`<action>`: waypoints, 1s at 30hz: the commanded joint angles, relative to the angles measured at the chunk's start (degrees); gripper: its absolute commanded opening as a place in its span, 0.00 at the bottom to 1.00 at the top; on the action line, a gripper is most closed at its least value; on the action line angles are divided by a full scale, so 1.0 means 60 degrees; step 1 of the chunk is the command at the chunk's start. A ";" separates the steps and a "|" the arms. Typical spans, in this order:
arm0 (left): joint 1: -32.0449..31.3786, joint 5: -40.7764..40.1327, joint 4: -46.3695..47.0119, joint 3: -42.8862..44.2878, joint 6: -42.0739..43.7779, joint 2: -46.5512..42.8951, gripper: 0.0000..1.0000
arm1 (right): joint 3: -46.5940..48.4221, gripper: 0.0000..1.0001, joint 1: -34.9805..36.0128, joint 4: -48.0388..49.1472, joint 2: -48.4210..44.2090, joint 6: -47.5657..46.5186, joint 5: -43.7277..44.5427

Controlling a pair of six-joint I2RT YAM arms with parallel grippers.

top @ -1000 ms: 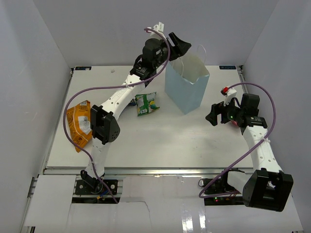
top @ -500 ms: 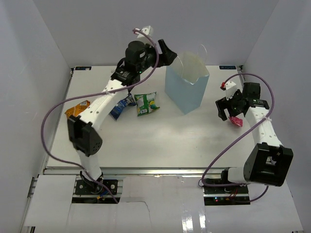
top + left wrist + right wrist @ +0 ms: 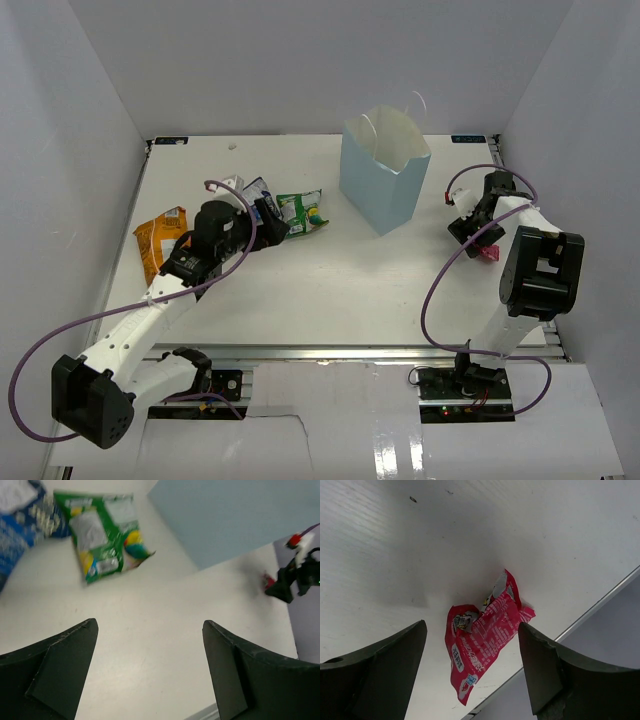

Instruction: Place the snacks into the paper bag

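Note:
The light blue paper bag (image 3: 384,185) stands upright at the back centre, and its wall also shows in the left wrist view (image 3: 225,515). My left gripper (image 3: 272,220) is open and empty, well above the table beside a green-and-white packet (image 3: 303,212) and a blue-and-white packet (image 3: 256,192). Both lie ahead in the left wrist view, green (image 3: 102,535) and blue (image 3: 20,525), beyond the left gripper (image 3: 150,625). The orange chip bag (image 3: 160,245) lies at the left. My right gripper (image 3: 472,232) is open, its jaws either side of a red packet (image 3: 482,637) without touching it.
The red packet (image 3: 489,251) lies close to the table's right edge (image 3: 600,602) and the enclosure's right wall. The right arm's cable loops over the front right of the table. White walls close in the table on three sides.
My left arm has come down from above the paper bag's mouth toward the blue and green packets. My right gripper has swung toward the right edge, over the red packet.

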 commanded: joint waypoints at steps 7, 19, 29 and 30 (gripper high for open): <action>0.0020 0.0219 -0.0062 -0.2000 -0.2234 -0.0832 0.95 | -0.0780 0.52 -0.0116 0.1303 0.0126 -0.0375 0.0754; 0.0020 0.0659 0.0202 -0.2249 -0.2483 -0.0524 0.94 | -0.1178 0.11 -0.0599 0.0077 -0.2171 0.0474 -0.2098; 0.0020 0.0864 0.0406 -0.2132 -0.2293 -0.0173 0.95 | 0.2292 0.08 -0.0673 -0.0281 -0.3872 0.3241 -0.7677; 0.0020 0.0864 0.0421 -0.2132 -0.2279 -0.0144 0.94 | 0.2629 0.08 -0.0629 -0.0119 -0.3872 0.3795 -0.7959</action>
